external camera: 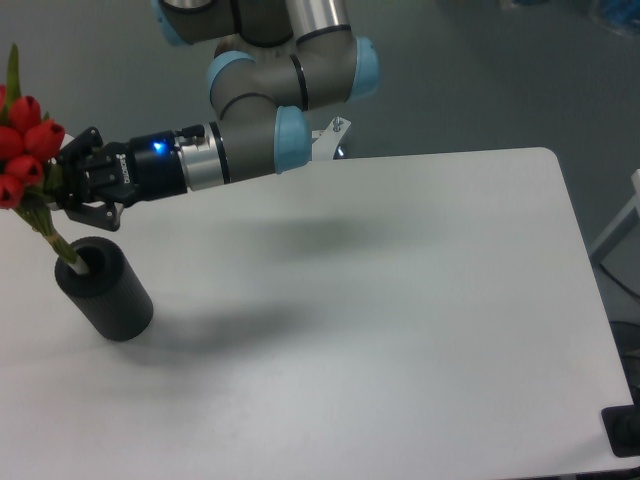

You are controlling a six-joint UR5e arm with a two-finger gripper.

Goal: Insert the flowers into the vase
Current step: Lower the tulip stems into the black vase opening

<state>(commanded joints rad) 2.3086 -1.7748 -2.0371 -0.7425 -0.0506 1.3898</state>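
Gripping the flowers (25, 150), seemingly, tool (62, 185) above vase (102, 290).

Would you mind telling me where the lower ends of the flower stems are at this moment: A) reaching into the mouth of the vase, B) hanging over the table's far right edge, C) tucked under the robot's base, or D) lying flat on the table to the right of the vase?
A: the flowers are held by the gripper, and their stems slant down into the open top of the vase.
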